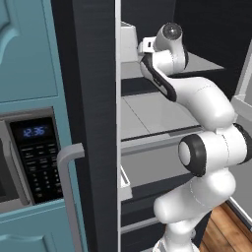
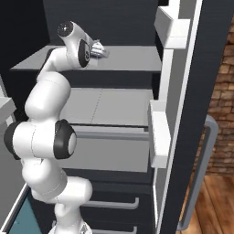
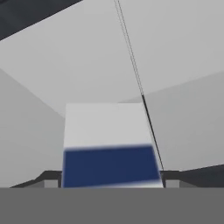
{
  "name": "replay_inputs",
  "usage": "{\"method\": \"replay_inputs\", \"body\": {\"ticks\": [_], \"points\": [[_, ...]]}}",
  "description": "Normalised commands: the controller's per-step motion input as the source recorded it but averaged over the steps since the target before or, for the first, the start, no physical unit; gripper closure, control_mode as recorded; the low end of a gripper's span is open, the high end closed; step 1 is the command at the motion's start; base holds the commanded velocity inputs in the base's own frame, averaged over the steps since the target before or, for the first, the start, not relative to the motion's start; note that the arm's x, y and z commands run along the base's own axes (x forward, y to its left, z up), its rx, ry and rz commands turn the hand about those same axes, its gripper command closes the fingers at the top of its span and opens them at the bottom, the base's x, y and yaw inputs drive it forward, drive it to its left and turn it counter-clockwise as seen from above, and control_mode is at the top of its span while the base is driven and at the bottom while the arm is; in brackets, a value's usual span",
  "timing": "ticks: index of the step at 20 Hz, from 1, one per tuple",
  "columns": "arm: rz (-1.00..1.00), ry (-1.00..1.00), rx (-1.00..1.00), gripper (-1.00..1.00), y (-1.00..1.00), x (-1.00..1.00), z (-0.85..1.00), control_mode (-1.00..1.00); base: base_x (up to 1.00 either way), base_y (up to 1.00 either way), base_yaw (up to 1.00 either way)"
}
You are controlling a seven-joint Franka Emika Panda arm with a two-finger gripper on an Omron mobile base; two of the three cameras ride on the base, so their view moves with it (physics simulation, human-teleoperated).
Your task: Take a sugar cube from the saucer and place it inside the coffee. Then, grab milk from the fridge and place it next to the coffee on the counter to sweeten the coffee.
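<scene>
Unlabelled blue-banded milk (image 3: pixel 109 148); microwave clock (image 1: pixel 32 131) "12:36"

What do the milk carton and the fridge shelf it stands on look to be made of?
The milk carton looks like matte paperboard: flat white faces, a printed blue band, no gloss. The fridge shelf looks like smooth pale grey plastic or painted metal; the plain rendered surface leaves that open.
</scene>
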Motion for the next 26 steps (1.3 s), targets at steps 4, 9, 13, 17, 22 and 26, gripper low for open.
{"method": "replay_inputs", "body": {"ticks": [4, 9, 13, 17, 22, 26], "points": [[0.0, -0.04, 0.0, 1.0, 0.01, -0.59, 0.0, -1.0, 0.0, 0.0, 0.0], [0.0, -0.23, 0.0, 1.0, 0.04, -1.0, 0.01, -1.0, 0.0, 0.0, 0.0], [0.02, -0.11, 0.04, 1.0, 0.0, -1.0, 0.24, -1.0, 0.0, 0.0, 0.0], [0.06, 0.02, 0.11, 1.0, 0.0, -1.0, 0.46, -1.0, 0.0, 0.0, 0.0], [0.1, 0.23, 0.08, 1.0, 0.0, -1.0, 0.15, -1.0, 0.0, 0.0, 0.0], [0.12, 0.3, 0.0, 1.0, 0.0, -1.0, -0.43, -1.0, 0.0, 0.0, 0.0]]}}
